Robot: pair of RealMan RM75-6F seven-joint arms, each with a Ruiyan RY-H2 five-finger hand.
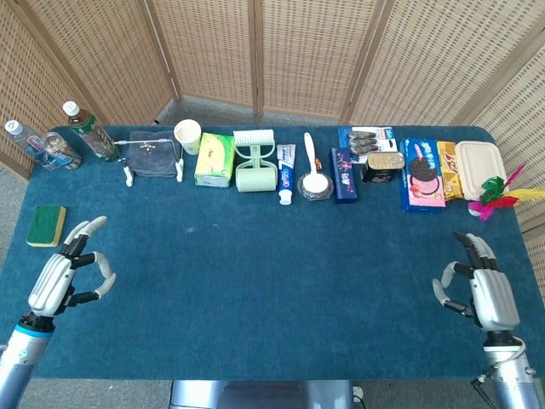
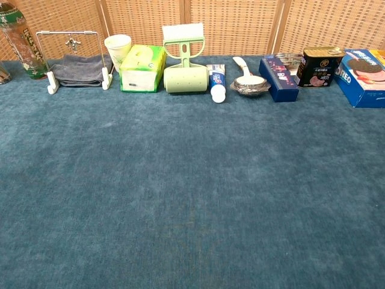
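Note:
My left hand (image 1: 64, 271) hovers over the blue table cloth (image 1: 272, 290) at the near left, fingers spread and holding nothing. A green and yellow sponge (image 1: 46, 225) lies just beyond it to the left. My right hand (image 1: 481, 285) is over the near right of the cloth, fingers apart and empty. The nearest thing to it is a feathered shuttlecock (image 1: 496, 197) at the right edge. Neither hand shows in the chest view.
A row runs along the far edge: two bottles (image 1: 89, 132), a towel rack (image 2: 75, 63), a paper cup (image 2: 118, 48), a tissue box (image 2: 142, 67), a lint roller (image 2: 186, 63), toothpaste (image 2: 216, 82), a foil dish with spoon (image 2: 249, 82), a can (image 2: 320, 66), Oreo box (image 2: 364, 75).

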